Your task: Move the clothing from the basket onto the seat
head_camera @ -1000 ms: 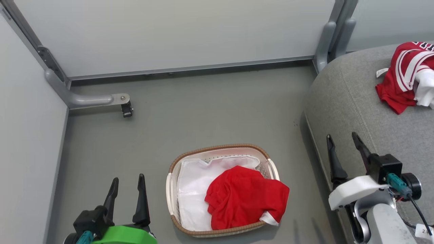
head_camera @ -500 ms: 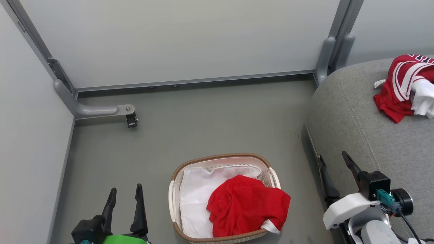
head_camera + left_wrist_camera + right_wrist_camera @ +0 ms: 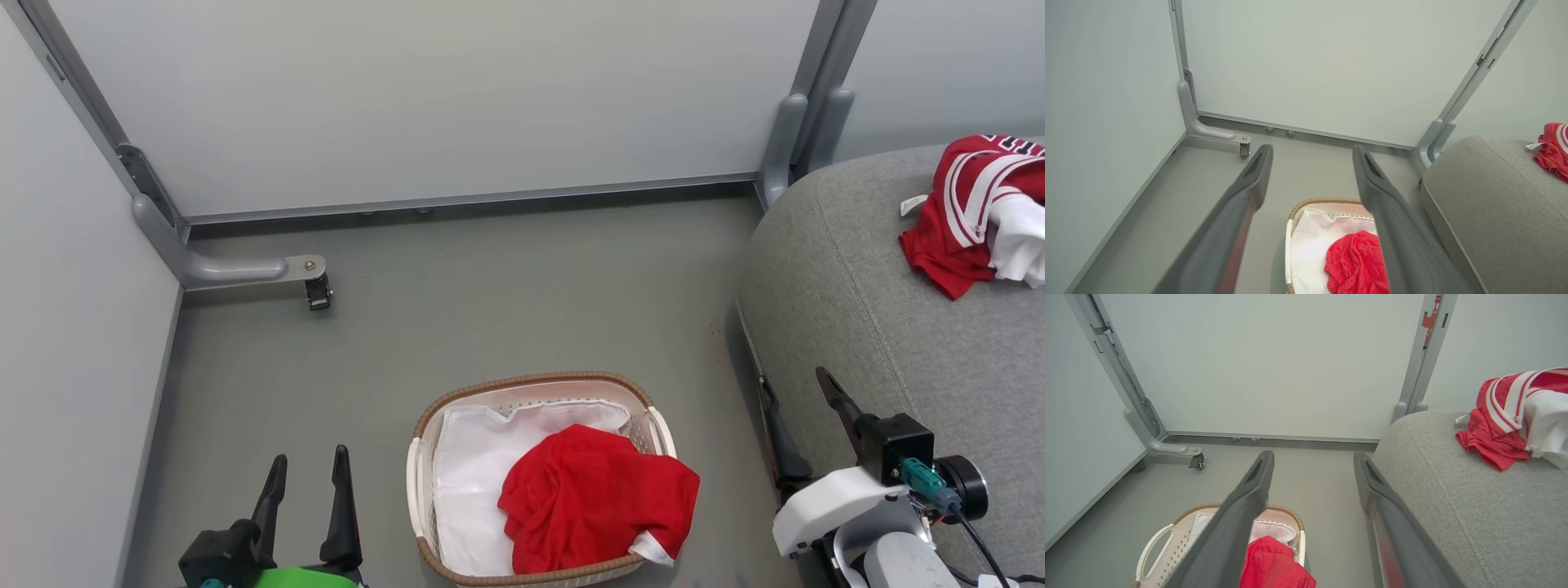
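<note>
A plain red garment with white edging lies crumpled in the white basket with a brown rim, draped over its right edge, on a white liner. The striped red jersey lies on the grey seat at the right. My left gripper stands open at the lower left, left of the basket and apart from it. My right gripper is open at the seat's front edge, right of the basket. Both hold nothing. The wrist views show the garment, the jersey and the open grippers.
Grey partition panels wall in the floor at the back and left. A grey metal foot with a small caster juts out at the left. Bare grey floor lies between the basket and the back panel.
The head camera has tilted, so the whole picture sits lower. My right gripper has dropped and moved slightly left along the seat's edge. The garments have not moved.
</note>
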`<state>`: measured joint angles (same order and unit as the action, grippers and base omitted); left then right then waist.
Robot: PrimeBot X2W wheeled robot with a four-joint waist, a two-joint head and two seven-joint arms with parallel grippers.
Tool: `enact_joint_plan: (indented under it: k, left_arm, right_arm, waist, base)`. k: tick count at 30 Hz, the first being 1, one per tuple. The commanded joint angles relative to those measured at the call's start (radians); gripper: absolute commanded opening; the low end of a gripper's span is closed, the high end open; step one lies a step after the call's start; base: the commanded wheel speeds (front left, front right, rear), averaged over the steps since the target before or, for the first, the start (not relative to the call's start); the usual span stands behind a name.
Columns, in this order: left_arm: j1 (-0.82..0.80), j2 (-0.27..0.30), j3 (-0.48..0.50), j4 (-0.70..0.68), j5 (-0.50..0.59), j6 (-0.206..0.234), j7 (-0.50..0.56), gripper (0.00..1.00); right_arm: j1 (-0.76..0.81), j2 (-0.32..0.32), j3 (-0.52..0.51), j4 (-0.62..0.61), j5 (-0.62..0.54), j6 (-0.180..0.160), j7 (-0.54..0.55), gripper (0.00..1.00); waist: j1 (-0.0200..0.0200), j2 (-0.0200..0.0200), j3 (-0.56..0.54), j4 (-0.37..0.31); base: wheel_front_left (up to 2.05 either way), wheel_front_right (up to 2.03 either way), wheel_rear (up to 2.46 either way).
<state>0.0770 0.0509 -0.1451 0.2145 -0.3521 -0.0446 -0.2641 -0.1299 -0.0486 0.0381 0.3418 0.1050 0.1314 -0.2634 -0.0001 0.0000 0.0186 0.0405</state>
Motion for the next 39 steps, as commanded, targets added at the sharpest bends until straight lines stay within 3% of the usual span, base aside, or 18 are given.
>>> enact_joint_plan:
  k: [1, 13, 21, 33, 39]
  left_arm:
    - [0.011, 0.0, -0.001, 0.002, -0.002, 0.001, 0.0, 1.0]
    - [-0.016, 0.0, -0.012, -0.006, 0.021, -0.006, 0.0, 1.0]
    - [-0.149, 0.0, -0.053, 0.027, 0.088, -0.037, 0.0, 1.0]
    - [-0.482, 0.031, -0.215, 0.276, 0.196, -0.077, 0.023, 1.0]
    - [-0.635, 0.033, -0.298, 0.465, 0.225, -0.085, 0.048, 1.0]
  right_arm:
    - [0.013, -0.004, 0.0, -0.003, 0.004, -0.001, -0.002, 1.0]
    - [-0.008, -0.004, -0.013, -0.022, -0.001, -0.001, -0.002, 1.0]
    - [-0.068, -0.003, -0.038, -0.08, -0.021, -0.001, -0.002, 1.0]
    - [-0.18, -0.003, -0.047, -0.218, -0.058, -0.001, -0.002, 1.0]
    - [-0.22, -0.003, -0.07, -0.306, -0.066, -0.001, -0.002, 1.0]
  waist:
    - [0.0001, 0.0, 0.0, 0.001]
    - [0.0001, 0.0, 0.036, -0.002]
    - [0.0001, 0.0, 0.164, -0.016]
    - [0.0001, 0.0, 0.439, -0.137]
    - [0.0001, 0.0, 0.575, -0.206]
  base:
    - [0.0, 0.0, 0.0]
    - [0.0, 0.0, 0.0]
    - [0.0, 0.0, 0.0]
    - [0.0, 0.0, 0.0]
    - [0.0, 0.0, 0.0]
